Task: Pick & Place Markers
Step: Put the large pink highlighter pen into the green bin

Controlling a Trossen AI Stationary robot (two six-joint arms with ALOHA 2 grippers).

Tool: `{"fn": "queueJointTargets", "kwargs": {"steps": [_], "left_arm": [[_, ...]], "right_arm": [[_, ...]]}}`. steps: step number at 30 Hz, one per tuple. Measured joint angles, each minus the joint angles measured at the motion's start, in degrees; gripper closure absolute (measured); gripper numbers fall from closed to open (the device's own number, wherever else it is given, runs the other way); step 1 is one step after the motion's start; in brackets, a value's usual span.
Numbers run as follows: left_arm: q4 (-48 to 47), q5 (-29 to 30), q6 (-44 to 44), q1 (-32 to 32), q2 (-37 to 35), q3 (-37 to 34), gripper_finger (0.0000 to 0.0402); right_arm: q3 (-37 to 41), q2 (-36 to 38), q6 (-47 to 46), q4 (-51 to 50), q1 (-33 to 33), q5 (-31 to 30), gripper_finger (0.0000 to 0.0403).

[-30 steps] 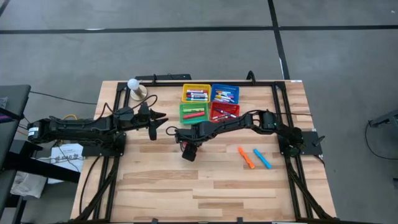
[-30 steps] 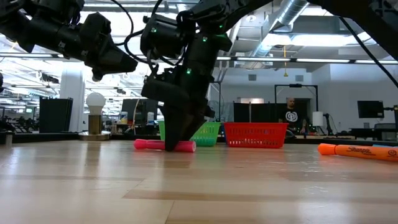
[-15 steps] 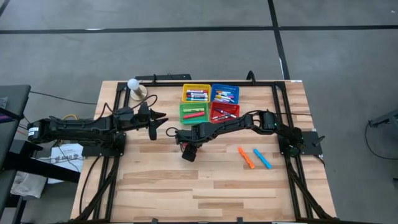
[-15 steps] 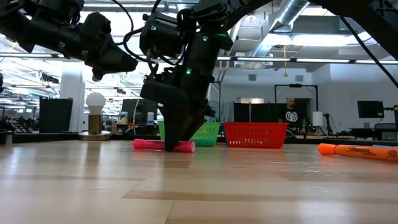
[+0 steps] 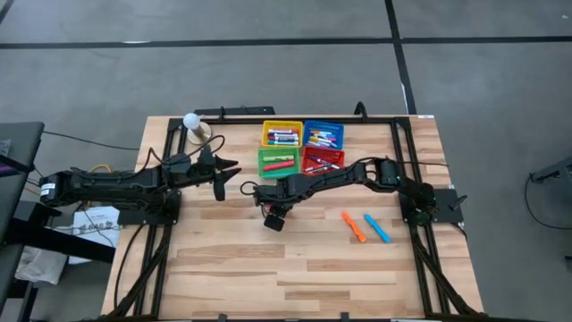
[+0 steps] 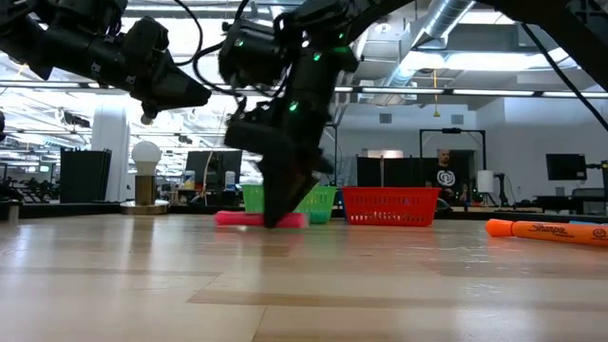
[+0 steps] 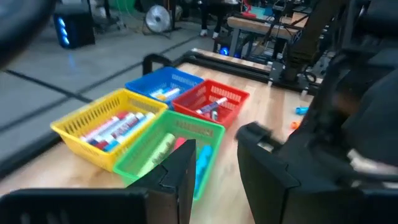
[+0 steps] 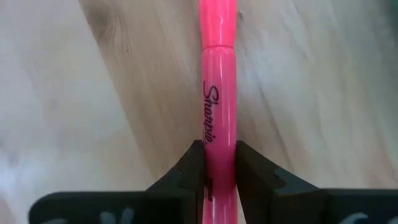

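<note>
Markers (image 5: 282, 137) are filling four baskets (image 5: 303, 148); I am clamping the right end effector (image 8: 219, 163) on a pink one (image 8: 219, 118), two lying loose on the tabletop (image 5: 295, 268); left end effector (image 7: 214, 171) parted, empty.

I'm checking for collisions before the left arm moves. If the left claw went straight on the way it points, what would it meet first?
Probably the green basket, which lies straight past the left claw; the right arm is beside that line, though depth is hard to judge.
</note>
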State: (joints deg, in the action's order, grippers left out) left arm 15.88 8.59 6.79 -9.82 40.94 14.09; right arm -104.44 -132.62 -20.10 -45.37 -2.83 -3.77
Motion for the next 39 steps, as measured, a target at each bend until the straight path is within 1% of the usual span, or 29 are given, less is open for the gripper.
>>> {"fn": "queueJointTargets", "kwargs": {"steps": [4, 8, 15, 21, 28, 36, 39], "left_arm": [[0.09, 2.75, -3.49, -0.01, -1.37, 0.05, 0.0284], [0.24, 4.91, -3.96, -0.02, -3.84, 0.04, 0.0284], [1.80, 5.28, -3.96, -0.02, -6.05, 0.04, 0.0284], [2.30, 5.33, -3.97, -0.02, -5.61, 0.04, 0.0284], [3.97, 5.32, -3.98, -0.02, -5.24, 0.04, 0.0284], [6.65, 5.44, -4.00, -0.27, -3.11, 0.00, 0.0284], [7.20, 6.72, -4.00, -0.48, -2.43, 0.00, 0.0284]], "right_arm": [[0.02, 4.07, 0.01, -2.59, 0.15, -0.04, 0.0342], [-0.07, 8.70, 0.53, -5.22, 0.42, -0.09, 0.0342], [-0.18, 20.00, 4.47, -6.61, 2.95, -0.26, 0.0342], [-0.29, 26.29, 8.09, -7.09, 7.66, -0.70, 0.0342], [-0.33, 27.44, 11.92, -8.28, 11.35, -0.51, 0.0342], [-0.31, 26.34, 17.27, -8.03, 12.81, -0.68, 0.0342], [-0.59, 26.34, 19.67, -8.59, 13.33, -0.98, 0.0342]]}}
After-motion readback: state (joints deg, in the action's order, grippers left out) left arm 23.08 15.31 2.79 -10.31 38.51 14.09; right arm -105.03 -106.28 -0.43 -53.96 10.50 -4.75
